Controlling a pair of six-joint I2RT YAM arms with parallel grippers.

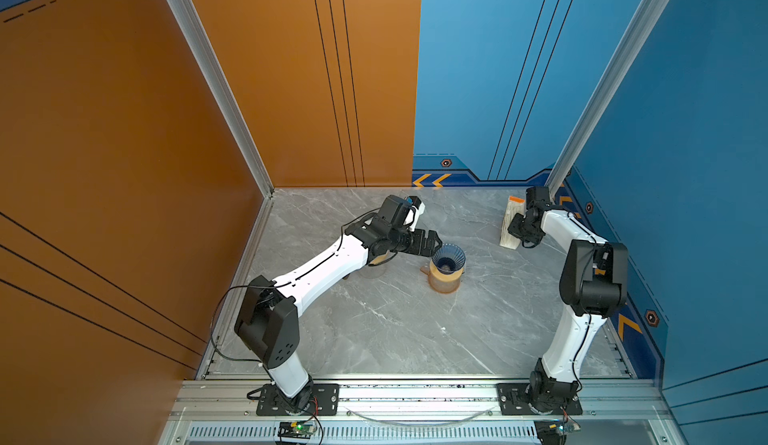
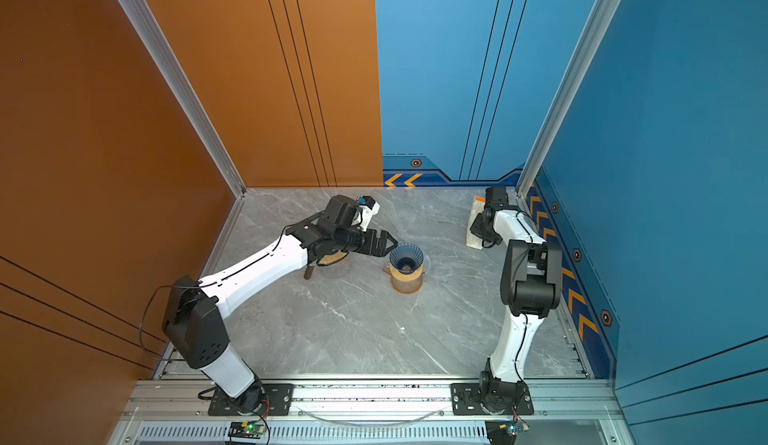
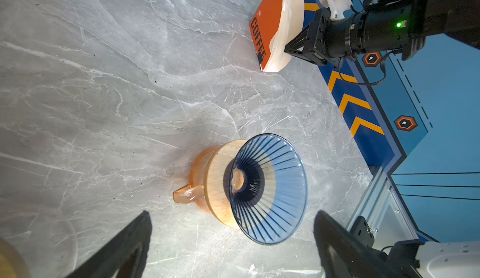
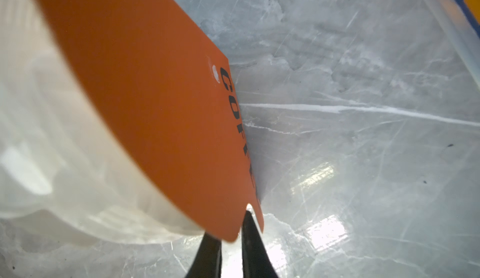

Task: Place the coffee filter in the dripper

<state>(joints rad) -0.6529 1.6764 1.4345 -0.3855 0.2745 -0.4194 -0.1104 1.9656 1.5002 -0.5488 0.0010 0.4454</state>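
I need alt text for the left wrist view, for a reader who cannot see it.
An empty blue glass dripper sits on an orange carafe on the grey marble table, just ahead of the open left gripper. Farther off, the right gripper grips the edge of an orange-and-white coffee filter pack.

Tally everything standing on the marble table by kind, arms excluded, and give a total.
Blue glass dripper: 1
Amber carafe: 1
Coffee filter pack: 1
Clear glass vessel, partly hidden: 1
Total: 4
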